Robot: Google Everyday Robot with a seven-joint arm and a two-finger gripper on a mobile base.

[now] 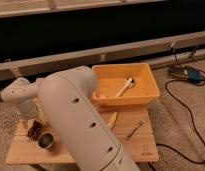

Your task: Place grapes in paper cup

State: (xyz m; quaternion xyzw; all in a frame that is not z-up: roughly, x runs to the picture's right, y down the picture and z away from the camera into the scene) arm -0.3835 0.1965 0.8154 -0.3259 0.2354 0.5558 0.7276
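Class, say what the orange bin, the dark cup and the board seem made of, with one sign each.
Bin: likely plastic, smooth even orange walls. Cup: probably metal, dark with bright glints. Board: apparently pale wood, matte. The gripper hangs over the board's left end, above the grapes.

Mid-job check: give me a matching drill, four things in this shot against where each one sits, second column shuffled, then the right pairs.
Things:
1. grapes
2. metal cup
3. fork
4. white utensil

Places:
A. inside the yellow bin
B. left end of the wooden table, just below the gripper
C. on the table, to the right of the arm in the picture
D. beside the grapes, nearer the table's front edge

Pairs: 1-B, 2-D, 3-C, 4-A
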